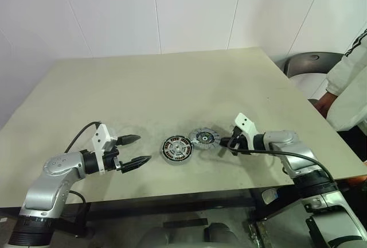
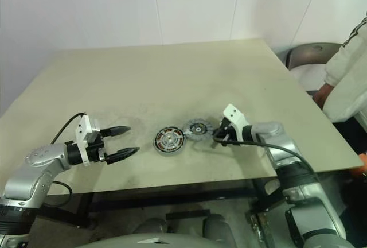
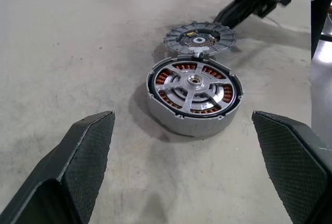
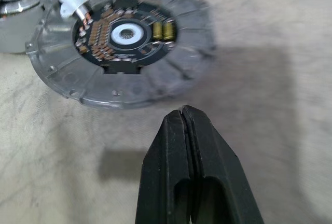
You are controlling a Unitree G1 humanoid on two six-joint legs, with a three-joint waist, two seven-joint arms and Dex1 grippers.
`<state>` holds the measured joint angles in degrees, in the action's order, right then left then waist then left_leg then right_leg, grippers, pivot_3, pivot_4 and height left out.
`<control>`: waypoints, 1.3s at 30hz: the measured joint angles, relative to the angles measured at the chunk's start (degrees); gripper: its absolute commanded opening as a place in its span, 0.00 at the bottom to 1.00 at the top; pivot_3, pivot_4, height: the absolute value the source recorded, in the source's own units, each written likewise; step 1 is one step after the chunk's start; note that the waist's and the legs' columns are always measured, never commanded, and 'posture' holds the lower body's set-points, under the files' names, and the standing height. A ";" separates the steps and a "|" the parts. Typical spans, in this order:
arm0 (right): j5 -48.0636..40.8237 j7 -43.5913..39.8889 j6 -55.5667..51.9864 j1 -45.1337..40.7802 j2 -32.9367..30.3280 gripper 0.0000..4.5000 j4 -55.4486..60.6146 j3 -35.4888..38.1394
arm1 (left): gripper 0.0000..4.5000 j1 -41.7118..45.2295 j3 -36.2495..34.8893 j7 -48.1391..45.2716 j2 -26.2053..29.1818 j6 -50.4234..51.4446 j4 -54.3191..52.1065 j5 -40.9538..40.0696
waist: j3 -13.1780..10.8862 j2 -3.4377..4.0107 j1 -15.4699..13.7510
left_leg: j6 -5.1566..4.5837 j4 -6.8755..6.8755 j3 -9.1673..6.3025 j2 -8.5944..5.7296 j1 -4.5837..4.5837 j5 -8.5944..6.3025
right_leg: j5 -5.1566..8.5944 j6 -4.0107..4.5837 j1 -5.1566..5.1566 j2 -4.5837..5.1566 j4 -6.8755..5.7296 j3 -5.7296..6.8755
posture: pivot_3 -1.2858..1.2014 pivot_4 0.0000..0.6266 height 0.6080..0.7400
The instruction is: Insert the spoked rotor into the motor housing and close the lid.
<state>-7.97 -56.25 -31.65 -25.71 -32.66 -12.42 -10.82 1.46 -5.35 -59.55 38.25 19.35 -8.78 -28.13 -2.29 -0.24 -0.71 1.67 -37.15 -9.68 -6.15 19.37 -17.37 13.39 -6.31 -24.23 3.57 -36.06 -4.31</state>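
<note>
Lid point(image 4: 122, 45) flat on table, just beyond right hand point(image 4: 184, 117), fingers pressed together.

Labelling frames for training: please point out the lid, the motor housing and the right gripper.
lid point(image 4: 171, 73), right wrist view, grey rim.
motor housing point(image 3: 195, 81), left wrist view, centre hub.
right gripper point(image 4: 185, 114), right wrist view, tip of the shut jaws.

A pale beige worktop point(image 1: 172, 87) with scuffed grey marks stands against a white panelled wall point(image 1: 143, 7); beyond the worktop's right edge sits a dark chair point(image 1: 307, 63); beside it stands a person in a white sleeve point(image 1: 350, 87).
</note>
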 measured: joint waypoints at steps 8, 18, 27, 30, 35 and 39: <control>-0.64 2.20 0.15 -0.29 4.20 0.00 -0.12 0.23 | 1.00 -0.28 -0.05 -0.02 0.06 0.41 -0.17 -0.05 | 0.00 0.00 0.02 | 0.00 0.00 -0.01 0.00 0.00 0.00 | 0.00 0.00 -0.01 -0.01 -0.01 0.00 | 0.52 0.00 1.00; -3.18 5.31 0.66 -1.62 6.61 0.00 1.77 3.35 | 1.00 -1.67 -0.11 -0.18 0.31 0.45 -0.35 -0.06 | 0.00 0.00 0.07 | 0.00 0.01 -0.01 0.00 -0.01 0.00 | -0.01 0.01 -0.01 -0.02 -0.02 0.00 | 0.52 0.00 1.00; -4.90 7.99 2.22 -1.68 9.95 0.00 1.77 5.34 | 1.00 -1.83 -0.12 -0.32 0.33 0.34 -0.35 -0.06 | 0.00 0.01 0.13 | 0.00 0.01 -0.01 0.00 -0.01 0.00 | -0.01 0.01 -0.02 -0.03 -0.03 0.00 | 0.52 0.00 1.00; -5.87 8.23 2.30 -1.33 11.09 0.00 2.27 5.59 | 1.00 -1.83 -0.12 -0.32 0.33 0.34 -0.35 -0.06 | 0.00 0.01 0.12 | 0.00 0.01 -0.01 0.00 -0.01 0.00 | -0.01 0.01 -0.03 -0.03 -0.03 0.00 | 0.52 0.00 1.00; -7.47 8.90 2.13 -1.06 12.66 0.00 3.71 5.72 | 1.00 -1.82 -0.12 -0.32 0.33 0.33 -0.35 -0.06 | 0.00 0.02 0.12 | 0.00 0.01 -0.01 0.00 -0.01 0.00 | -0.01 0.01 -0.03 -0.03 -0.04 0.00 | 0.52 0.00 1.00; -8.60 8.76 1.38 -0.58 12.81 0.00 6.16 5.52 | 1.00 -1.80 -0.12 -0.28 0.32 0.34 -0.35 -0.06 | 0.00 0.02 0.10 | 0.00 0.01 -0.02 0.00 -0.01 0.00 | -0.01 0.01 -0.03 -0.03 -0.03 0.00 | 0.52 0.00 1.00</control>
<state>-16.57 -47.50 -30.27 -26.28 -19.84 -6.25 -5.30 -0.34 -5.47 -59.83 38.58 19.68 -9.13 -28.19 -2.29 -0.23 -0.61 1.67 -37.14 -9.69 -6.15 19.36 -17.37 13.38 -6.29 -24.26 3.55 -36.09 -4.32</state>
